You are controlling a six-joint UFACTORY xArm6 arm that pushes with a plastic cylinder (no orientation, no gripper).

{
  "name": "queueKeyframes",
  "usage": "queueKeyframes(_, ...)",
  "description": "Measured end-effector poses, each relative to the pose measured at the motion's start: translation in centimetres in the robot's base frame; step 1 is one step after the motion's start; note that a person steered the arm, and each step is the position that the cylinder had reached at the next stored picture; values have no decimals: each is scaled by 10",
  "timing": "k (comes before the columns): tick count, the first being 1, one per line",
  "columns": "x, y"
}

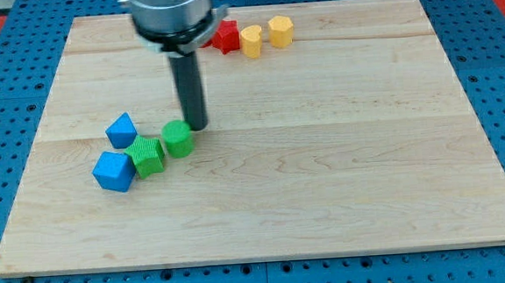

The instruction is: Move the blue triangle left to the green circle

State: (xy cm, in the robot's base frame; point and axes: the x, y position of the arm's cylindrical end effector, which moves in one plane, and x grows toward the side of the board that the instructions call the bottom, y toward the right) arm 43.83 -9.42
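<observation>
The blue triangle (121, 129) lies at the view's left on the wooden board (325, 181). The green circle (178, 138) sits to its right, with a gap between them. My tip (197, 125) stands just right of and slightly above the green circle, close to or touching it. A green block (147, 155) lies between and below them, touching the green circle's left side. A blue cube (113, 170) sits below the blue triangle, next to the green block.
A red block (225, 36), a yellow block (252, 41) and another yellow block (281, 31) stand in a row near the view's top edge of the board, right of the arm's body (171, 13).
</observation>
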Motion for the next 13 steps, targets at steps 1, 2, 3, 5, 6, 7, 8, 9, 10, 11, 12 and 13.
queueKeyframes(1,-9,-35)
queueKeyframes(2,-66,-54)
queueKeyframes(3,-61,-92)
queueKeyframes(5,-2,-68)
queueKeyframes(6,27,-65)
queueKeyframes(7,14,-59)
queueKeyframes(8,7,-57)
queueKeyframes(9,7,-48)
queueKeyframes(10,7,-24)
queueKeyframes(11,7,-4)
queueKeyframes(12,7,7)
queueKeyframes(13,7,18)
